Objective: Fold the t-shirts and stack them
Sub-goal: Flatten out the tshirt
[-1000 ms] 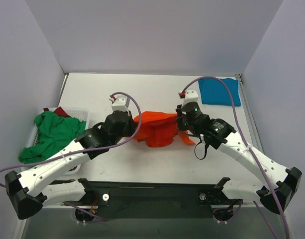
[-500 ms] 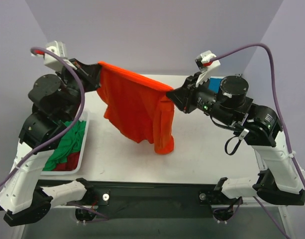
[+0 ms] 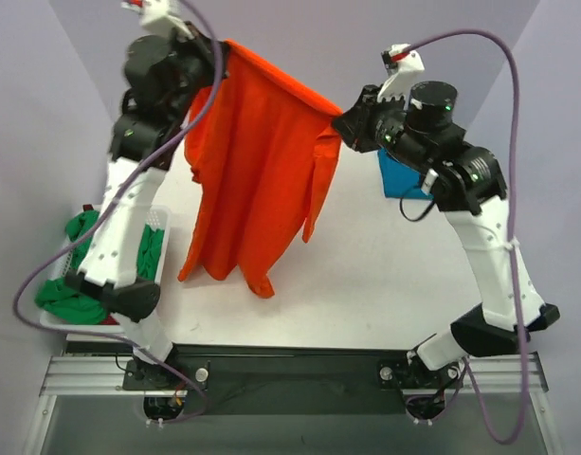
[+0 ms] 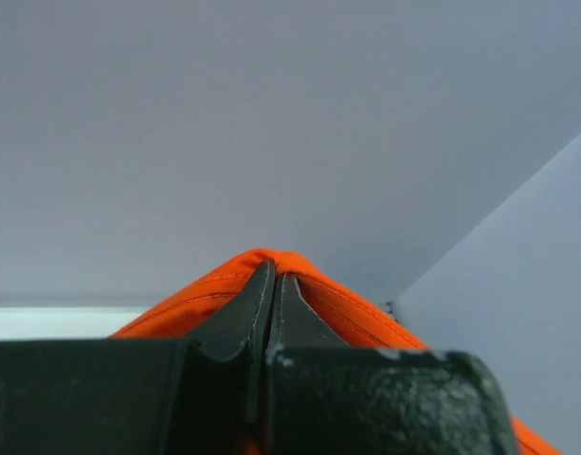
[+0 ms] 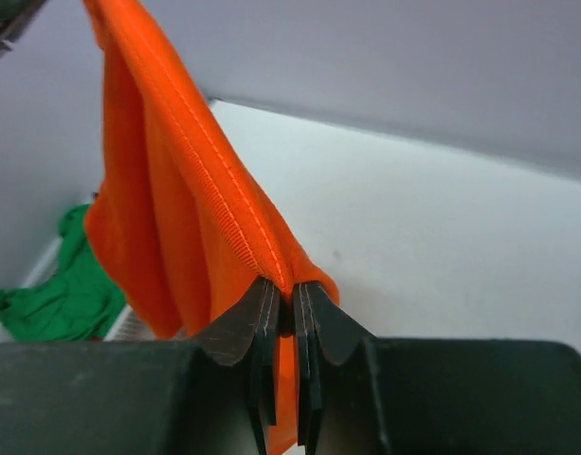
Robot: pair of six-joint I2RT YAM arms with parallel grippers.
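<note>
Above the counter, the orange shirt hangs lengthwise toward the near edge, its top edge stretched between the left end effector, far-left, and the right end effector, both pinched shut on it.

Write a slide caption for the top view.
Left gripper and right gripper hold the orange-red t-shirt above the table.

Orange-red t-shirt; green t-shirt
</note>
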